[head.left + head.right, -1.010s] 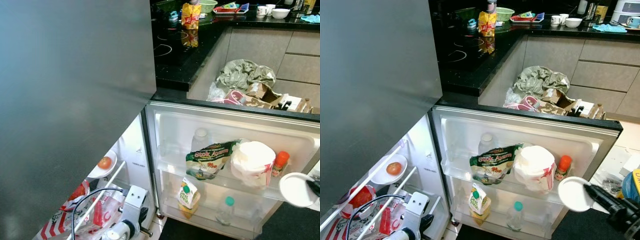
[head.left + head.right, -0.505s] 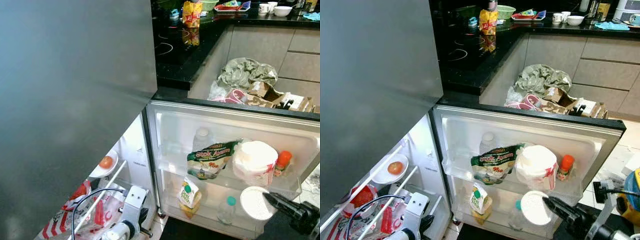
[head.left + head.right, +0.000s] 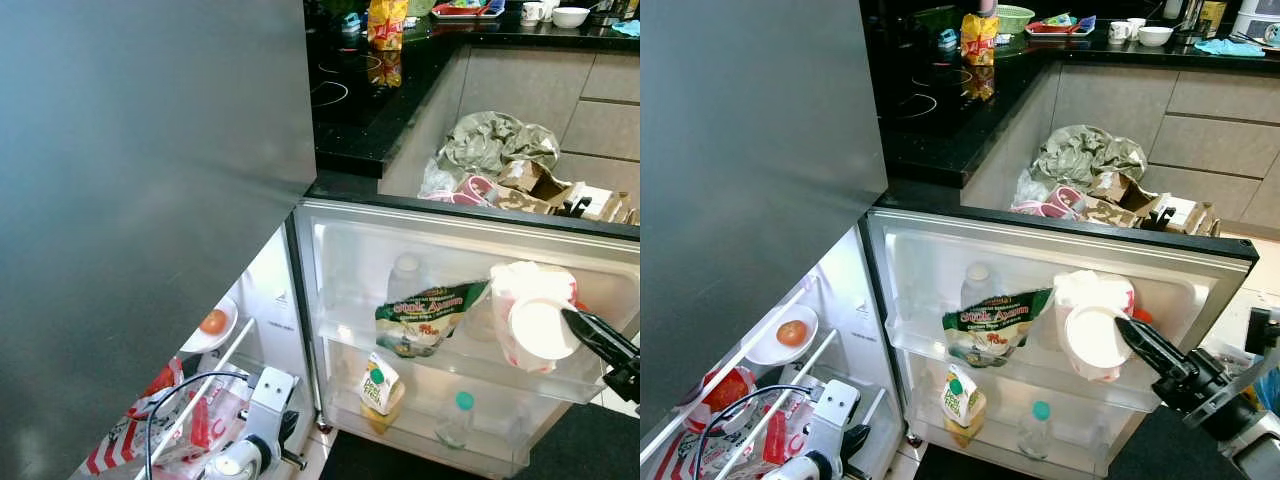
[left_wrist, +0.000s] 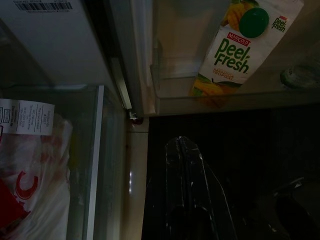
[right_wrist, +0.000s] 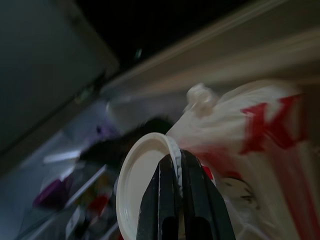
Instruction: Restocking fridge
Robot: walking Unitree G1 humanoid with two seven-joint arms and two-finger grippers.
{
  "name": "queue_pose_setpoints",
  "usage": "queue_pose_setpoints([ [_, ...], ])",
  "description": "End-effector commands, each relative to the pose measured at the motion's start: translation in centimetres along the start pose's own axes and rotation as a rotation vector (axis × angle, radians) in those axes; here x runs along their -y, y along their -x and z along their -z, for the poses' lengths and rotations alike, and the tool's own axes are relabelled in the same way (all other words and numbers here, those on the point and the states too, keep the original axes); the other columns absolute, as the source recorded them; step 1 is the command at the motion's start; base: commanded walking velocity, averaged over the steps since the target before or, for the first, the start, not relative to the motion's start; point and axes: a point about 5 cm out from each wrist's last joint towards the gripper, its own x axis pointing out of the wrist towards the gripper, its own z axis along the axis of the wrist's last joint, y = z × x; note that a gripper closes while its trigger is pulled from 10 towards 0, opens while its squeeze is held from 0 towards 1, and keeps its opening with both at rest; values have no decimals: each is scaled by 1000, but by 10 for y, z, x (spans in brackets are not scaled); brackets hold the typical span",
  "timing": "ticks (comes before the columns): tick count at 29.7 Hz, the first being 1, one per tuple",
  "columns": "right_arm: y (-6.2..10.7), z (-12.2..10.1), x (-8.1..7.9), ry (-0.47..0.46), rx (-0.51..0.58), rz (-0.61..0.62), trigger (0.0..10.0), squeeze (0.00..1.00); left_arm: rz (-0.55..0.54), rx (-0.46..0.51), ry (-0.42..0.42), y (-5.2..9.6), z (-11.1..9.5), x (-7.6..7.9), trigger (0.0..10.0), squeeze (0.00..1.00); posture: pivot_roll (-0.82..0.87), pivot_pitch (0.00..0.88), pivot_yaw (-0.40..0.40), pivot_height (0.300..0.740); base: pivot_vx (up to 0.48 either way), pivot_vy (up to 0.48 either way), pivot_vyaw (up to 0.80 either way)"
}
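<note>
Plainly, what matters is how the white plate [image 3: 1092,340] sits against the upper shelf of the open fridge door [image 3: 940,250]. The right gripper [image 3: 1130,332] reaches in from the door's outer edge, its two black fingers [image 5: 175,195] pressed together on the plate's rim, so the plate is held on edge, its face turned outward toward the camera. The plate hangs just in front of the white plastic bag with red print [image 3: 1102,295], which sits at the outer end of that upper shelf, and in the head views it overlaps the bag; whether plate and bag touch cannot be told. Toward the hinge side of the same shelf lie a green snack packet [image 3: 992,322] and a clear bottle [image 3: 978,285] behind it. The lower door shelf carries a juice carton [image 4: 235,47] near the hinge and a small green-capped bottle [image 3: 1036,428] further out. By my judgement the free room lies inward and toward the hinge from the plate, between bag and packet, and it looks tight. The right arm is the nearer and already loaded; the left gripper [image 4: 184,150] hangs low by the door's bottom hinge corner, its fingers closed on nothing.
</note>
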Motion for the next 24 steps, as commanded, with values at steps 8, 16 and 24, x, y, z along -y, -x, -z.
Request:
queue_pose_setpoints([
  [8,-9,40,-7,-74,-123,-17,10000,0,3,-19,-6,3,6,0,10000,0,-172,51,34,740,0,0,0],
  [16,-19,42,-11,-80,-95,-34,10000,0,7,-18,-20,2,3,-2,10000,0,-174,43,40,740,0,0,0],
  [24,-31,21,9,-28,38,96,10000,0,15,-15,-36,0,0,-1,10000,0,-174,35,43,740,0,0,0],
])
